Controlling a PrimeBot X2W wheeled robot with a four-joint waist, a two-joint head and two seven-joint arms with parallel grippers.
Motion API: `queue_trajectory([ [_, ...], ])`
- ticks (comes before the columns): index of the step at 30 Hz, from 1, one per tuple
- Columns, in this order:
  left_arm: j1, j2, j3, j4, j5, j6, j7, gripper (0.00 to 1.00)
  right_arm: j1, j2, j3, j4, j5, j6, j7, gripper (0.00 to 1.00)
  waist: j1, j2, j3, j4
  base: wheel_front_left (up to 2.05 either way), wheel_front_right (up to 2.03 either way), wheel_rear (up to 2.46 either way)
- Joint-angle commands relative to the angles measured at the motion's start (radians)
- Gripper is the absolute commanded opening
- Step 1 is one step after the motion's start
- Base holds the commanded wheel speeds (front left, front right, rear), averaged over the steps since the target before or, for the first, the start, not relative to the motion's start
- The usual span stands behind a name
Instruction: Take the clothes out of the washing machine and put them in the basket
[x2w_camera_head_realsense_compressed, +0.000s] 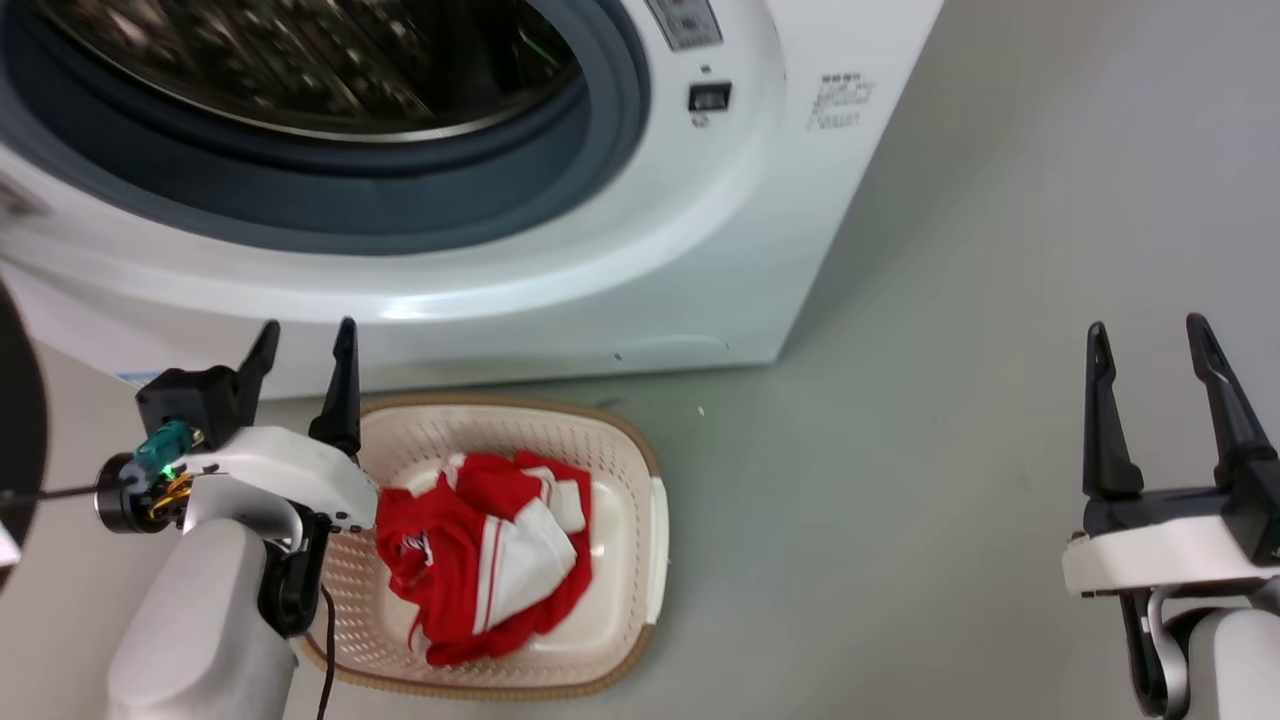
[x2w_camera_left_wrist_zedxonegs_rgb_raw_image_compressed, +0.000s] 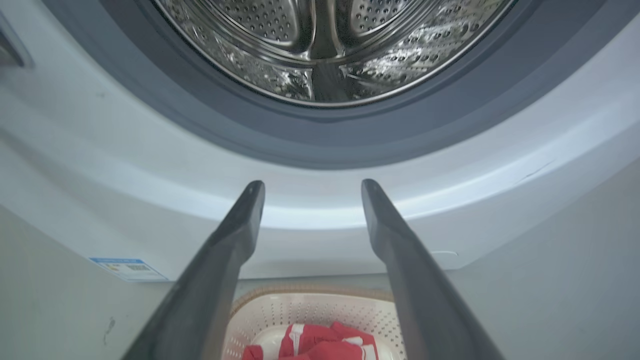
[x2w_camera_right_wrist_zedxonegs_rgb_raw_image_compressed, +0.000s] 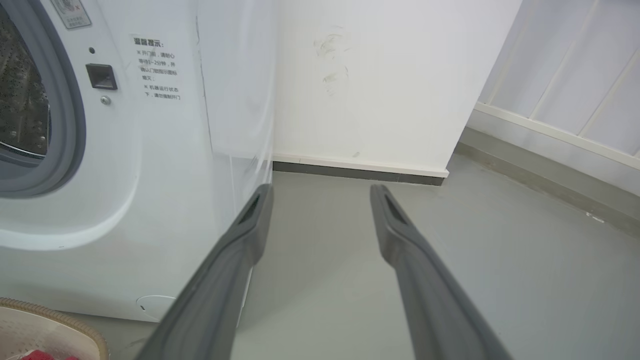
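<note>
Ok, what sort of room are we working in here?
Likely a laundry room or utility corner: a front-loading washing machine by a white wall, a laundry basket of red clothes on a grey floor.

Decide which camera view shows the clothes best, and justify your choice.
The head view: the clothes show nearly whole, heaped in the basket. The left wrist view catches their top at its bottom edge; the right wrist view has a red sliver in its lower-left corner.

Clothes (x2w_camera_head_realsense_compressed: 485, 555): bright red, white stripes and panels.
Basket (x2w_camera_head_realsense_compressed: 520, 430): cream, dotted with holes, brown woven-look rim.
Washing machine (x2w_camera_head_realsense_compressed: 700, 260): white, grey porthole ring; drum (x2w_camera_left_wrist_zedxonegs_rgb_raw_image_compressed: 280, 30) shiny steel, perforated; sticker (x2w_camera_left_wrist_zedxonegs_rgb_raw_image_compressed: 127, 269) blue and white.
Floor (x2w_camera_head_realsense_compressed: 950, 480): plain pale grey.
</note>
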Motion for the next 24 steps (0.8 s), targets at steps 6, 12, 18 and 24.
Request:
queue_trajectory([
  [6, 0.147, -0.057, 0.112, -0.269, 0.139, 0.003, -0.002, 1.00, 0.054, 0.001, -0.006, -0.007, 0.008, -0.001, -0.002, 1.00, 0.0001, -0.0001, -0.138, 0.052, 0.00, 0.00, 0.00],
  [12, 0.281, -0.114, 0.179, -0.469, 0.249, 0.007, -0.002, 1.00, 0.092, 0.001, 0.016, -0.022, 0.016, -0.001, -0.002, 1.00, 0.0001, -0.0001, -0.194, 0.050, 0.00, 0.00, 0.00],
  [18, 0.400, -0.173, 0.222, -0.581, 0.333, 0.026, -0.002, 1.00, 0.126, 0.001, 0.010, -0.040, 0.045, -0.001, -0.002, 1.00, 0.0001, -0.0001, -0.232, 0.043, 0.00, 0.00, 0.00],
  [24, 0.485, -0.221, 0.241, -0.634, 0.401, 0.038, -0.002, 1.00, 0.155, 0.001, 0.016, -0.038, 0.054, -0.001, -0.002, 1.00, 0.0001, -0.0001, -0.263, 0.038, 0.00, 0.00, 0.00],
])
